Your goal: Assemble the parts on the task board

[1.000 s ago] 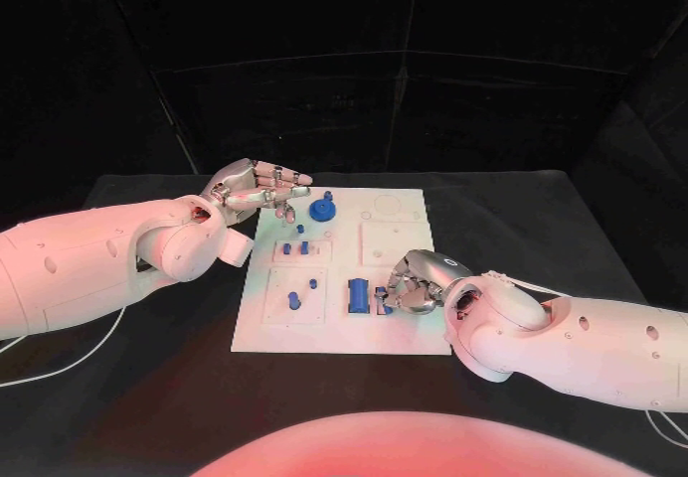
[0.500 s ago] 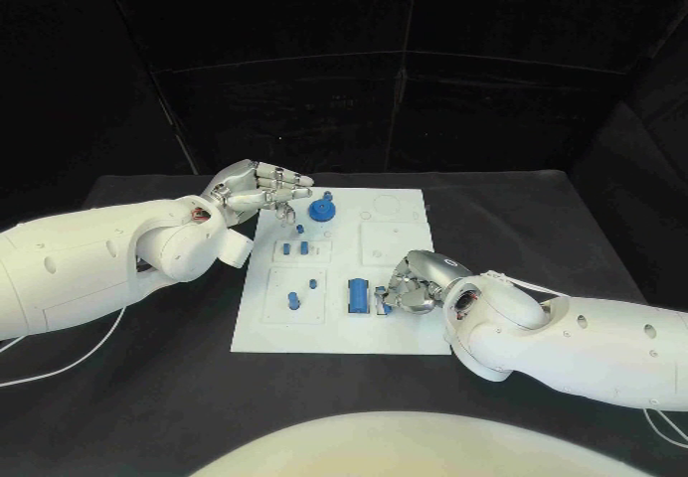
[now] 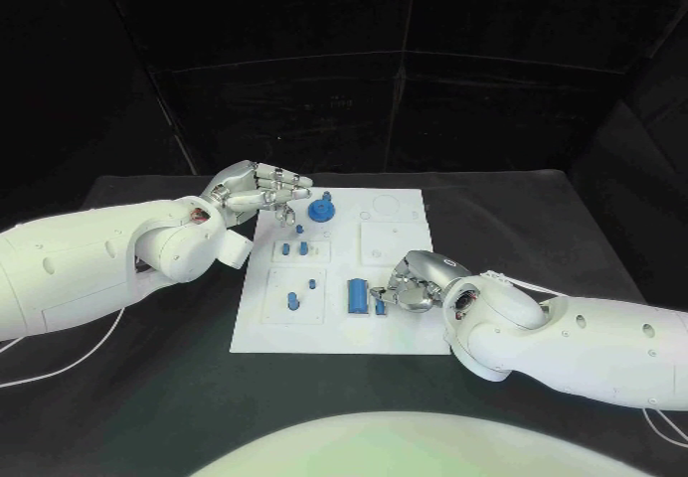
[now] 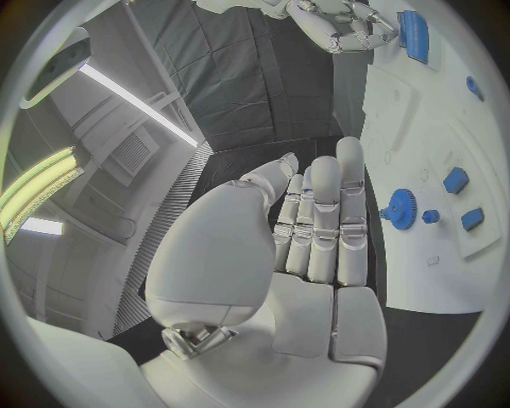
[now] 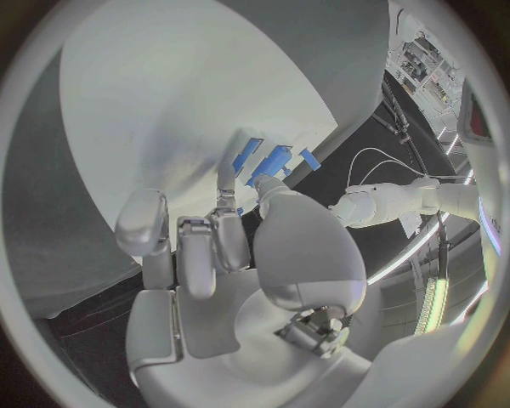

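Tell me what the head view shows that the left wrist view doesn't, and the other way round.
Head view alone: the whole white task board on the black table, with the left hand raised at its far left corner.

Left wrist view alone: the inside of the left hand, fingers straight and side by side, holding nothing.

Both: the round blue gear-shaped part, the large blue rectangular block, and the right hand curled beside that block. Whether it grips anything is unclear.
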Action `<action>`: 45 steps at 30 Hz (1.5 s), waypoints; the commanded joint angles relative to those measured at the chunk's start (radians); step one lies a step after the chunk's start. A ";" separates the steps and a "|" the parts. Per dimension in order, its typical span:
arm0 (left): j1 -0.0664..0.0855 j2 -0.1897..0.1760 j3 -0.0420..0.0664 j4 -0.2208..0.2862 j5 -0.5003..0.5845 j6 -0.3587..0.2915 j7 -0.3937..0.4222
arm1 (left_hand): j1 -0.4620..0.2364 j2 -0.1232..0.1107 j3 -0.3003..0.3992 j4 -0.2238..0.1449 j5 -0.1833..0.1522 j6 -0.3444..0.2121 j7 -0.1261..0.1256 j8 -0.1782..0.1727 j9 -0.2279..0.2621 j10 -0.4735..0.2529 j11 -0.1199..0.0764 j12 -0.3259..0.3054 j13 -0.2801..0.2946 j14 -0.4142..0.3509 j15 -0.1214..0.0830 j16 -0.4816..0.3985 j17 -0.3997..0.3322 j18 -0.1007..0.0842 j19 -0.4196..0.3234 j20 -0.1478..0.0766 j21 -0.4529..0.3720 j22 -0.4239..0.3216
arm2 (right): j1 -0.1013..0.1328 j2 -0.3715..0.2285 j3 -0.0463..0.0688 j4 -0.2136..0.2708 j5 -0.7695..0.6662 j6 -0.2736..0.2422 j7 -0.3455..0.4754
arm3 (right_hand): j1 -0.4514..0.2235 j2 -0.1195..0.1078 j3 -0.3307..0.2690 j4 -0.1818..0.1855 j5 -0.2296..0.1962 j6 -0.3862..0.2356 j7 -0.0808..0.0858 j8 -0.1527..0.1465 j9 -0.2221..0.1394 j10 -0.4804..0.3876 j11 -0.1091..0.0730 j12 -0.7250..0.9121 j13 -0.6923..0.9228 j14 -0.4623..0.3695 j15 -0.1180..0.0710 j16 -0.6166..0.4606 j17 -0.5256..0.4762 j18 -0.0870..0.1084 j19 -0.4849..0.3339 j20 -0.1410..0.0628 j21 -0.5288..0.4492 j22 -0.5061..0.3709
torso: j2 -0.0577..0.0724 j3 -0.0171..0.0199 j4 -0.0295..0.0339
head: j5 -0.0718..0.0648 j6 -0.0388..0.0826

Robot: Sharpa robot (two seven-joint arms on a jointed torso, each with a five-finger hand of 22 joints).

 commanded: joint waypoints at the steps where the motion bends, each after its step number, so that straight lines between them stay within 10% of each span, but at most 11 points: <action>1: 0.001 -0.001 0.001 0.002 0.004 0.011 0.001 | 0.000 0.010 -0.002 0.000 0.001 -0.002 0.001 0.007 -0.001 -0.007 -0.002 0.005 0.001 -0.009 0.001 -0.001 -0.002 0.014 -0.004 0.004 -0.006 -0.001 | 0.001 -0.003 0.000 0.003 -0.002 0.001 0.005 | -0.012 0.002 -0.010 0.000 -0.005 0.004 0.005 0.007 0.002 0.016 0.002 0.005 0.104 0.099 -0.008 0.005 0.233 -0.005 0.007 -0.003 0.006 0.001 | 0.000 0.0002 0.0002 | 0.000 -0.001; 14: 0.002 -0.003 0.001 0.003 0.004 0.009 0.002 | 0.000 0.010 -0.002 0.000 0.001 -0.002 0.001 0.007 -0.001 -0.007 -0.002 0.005 0.001 -0.009 0.001 -0.001 -0.002 0.014 -0.004 0.004 -0.006 -0.001 | 0.002 -0.048 0.000 0.019 0.020 -0.027 0.092 | 0.121 -0.005 -0.034 -0.075 -0.110 -0.022 0.011 0.001 0.009 0.000 0.006 -0.021 0.089 0.097 -0.006 0.000 0.225 -0.002 -0.004 -0.002 -0.006 -0.014 | -0.001 -0.0004 0.0001 | -0.003 0.003; 21: 0.001 -0.001 0.001 -0.002 0.004 -0.002 0.016 | -0.004 0.008 -0.006 0.002 0.000 -0.003 0.001 0.007 -0.001 -0.008 -0.001 0.007 0.001 -0.010 0.002 0.000 -0.003 0.013 -0.004 0.004 -0.008 -0.002 | 0.003 -0.083 0.000 -0.001 0.317 -0.104 0.439 | 0.206 0.013 -0.044 -0.110 -0.107 -0.126 0.064 -0.080 -0.025 -0.078 0.049 -0.144 0.007 0.068 0.030 -0.075 0.114 0.026 -0.094 0.027 -0.114 -0.174 | -0.007 -0.0009 -0.0021 | -0.003 0.020; 25: 0.001 0.007 0.001 -0.018 0.007 -0.017 0.033 | -0.017 0.001 -0.021 0.010 -0.001 -0.006 -0.002 0.008 -0.001 -0.013 -0.002 0.013 0.001 -0.031 0.005 -0.016 -0.012 0.014 -0.020 0.007 -0.025 -0.011 | 0.018 -0.089 0.001 -0.054 0.645 -0.068 0.666 | 0.269 0.039 -0.023 -0.139 -0.144 -0.159 0.087 -0.114 -0.039 -0.267 0.070 -0.442 -0.201 -0.020 0.047 -0.289 -0.145 0.081 -0.275 0.046 -0.355 -0.492 | -0.018 -0.0028 -0.0046 | -0.008 0.040; 30: 0.000 0.026 0.000 -0.060 0.041 -0.028 0.052 | -0.016 0.000 -0.034 0.019 -0.002 -0.029 0.006 0.001 -0.004 -0.043 0.015 -0.002 -0.011 -0.130 0.019 -0.191 -0.095 0.010 -0.124 0.022 -0.133 -0.075 | 0.060 -0.082 0.002 -0.156 0.915 0.014 0.829 | 0.306 0.046 0.004 -0.155 -0.167 -0.186 0.109 -0.142 -0.049 -0.431 0.100 -0.759 -0.460 -0.183 0.073 -0.814 -0.621 0.083 -0.333 0.073 -0.536 -0.611 | -0.036 -0.0081 0.0016 | -0.020 0.091; 37: -0.003 0.062 0.000 -0.142 0.078 -0.054 0.110 | -0.013 0.005 -0.028 0.045 0.000 -0.040 -0.002 -0.013 -0.004 -0.037 0.040 -0.071 -0.027 -0.235 0.093 -0.555 -0.254 0.001 -0.313 0.093 -0.382 -0.257 | 0.119 -0.048 0.005 -0.316 1.113 0.112 0.960 | 0.348 0.030 0.088 -0.156 -0.205 -0.193 0.137 -0.206 -0.102 -0.459 0.139 -1.041 -0.774 -0.352 0.134 -1.177 -0.792 0.060 -0.471 0.140 -0.772 -0.750 | -0.052 -0.0124 0.0067 | -0.028 0.158; 42: -0.017 0.101 0.000 -0.201 0.121 -0.092 0.150 | -0.016 0.010 -0.062 0.058 0.000 -0.057 -0.021 -0.044 -0.005 -0.056 0.078 -0.137 -0.027 -0.292 0.144 -0.727 -0.340 0.012 -0.416 0.159 -0.514 -0.372 | 0.139 0.026 0.044 -0.452 1.173 0.183 1.019 | 0.331 -0.005 0.155 -0.165 -0.231 -0.170 0.156 -0.292 -0.182 -0.386 0.170 -1.215 -1.095 -0.394 0.198 -1.428 -0.991 0.090 -0.512 0.216 -0.978 -0.882 | -0.058 -0.0088 -0.0011 | -0.020 0.195; 45: -0.025 0.126 0.001 -0.231 0.149 -0.119 0.166 | -0.015 0.018 -0.093 0.059 0.000 -0.071 -0.030 -0.057 -0.006 -0.090 0.082 -0.157 -0.028 -0.287 0.150 -0.782 -0.371 0.017 -0.444 0.173 -0.536 -0.417 | 0.142 0.072 0.054 -0.519 1.184 0.211 1.039 | 0.315 -0.006 0.154 -0.178 -0.238 -0.181 0.161 -0.294 -0.209 -0.396 0.182 -1.245 -1.156 -0.411 0.214 -1.476 -1.040 0.085 -0.521 0.228 -1.032 -0.917 | -0.059 -0.0092 -0.0036 | -0.017 0.211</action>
